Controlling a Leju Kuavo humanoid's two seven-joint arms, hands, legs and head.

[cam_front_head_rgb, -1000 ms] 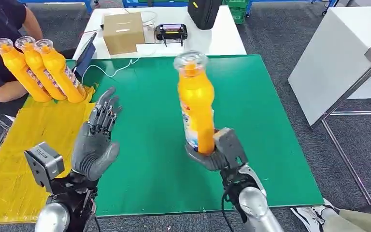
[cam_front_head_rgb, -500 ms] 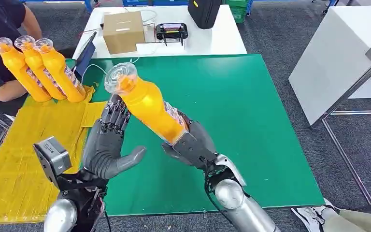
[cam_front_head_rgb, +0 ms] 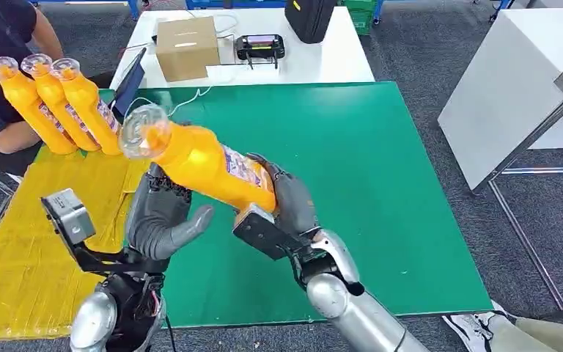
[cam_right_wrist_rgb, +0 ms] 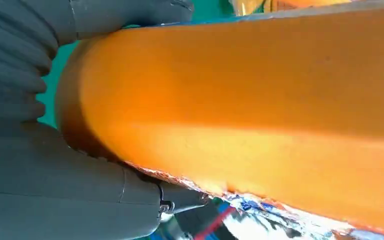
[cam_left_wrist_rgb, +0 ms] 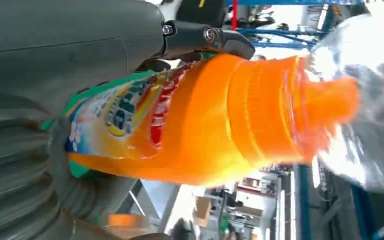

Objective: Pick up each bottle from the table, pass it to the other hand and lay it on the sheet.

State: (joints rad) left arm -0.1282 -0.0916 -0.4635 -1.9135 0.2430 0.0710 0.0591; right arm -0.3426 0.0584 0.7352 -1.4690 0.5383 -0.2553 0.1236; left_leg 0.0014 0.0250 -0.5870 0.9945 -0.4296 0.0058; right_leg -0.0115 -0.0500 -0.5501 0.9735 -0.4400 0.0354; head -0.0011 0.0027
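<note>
Meanwhile the right hand grips the tilted orange plastic bottle over the green mat; the left hand, fingers apart, cups beneath it. Three matching orange bottles stand on the yellow sheet, a cardboard box behind.

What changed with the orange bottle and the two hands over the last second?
The right hand swung the orange bottle from upright down to a steep tilt and carried it leftward, cap toward the yellow sheet. The left hand barely moved and now cups its underside; the right hand keeps its grip. The three bottles on the sheet, and the green mat, stayed put.
</note>
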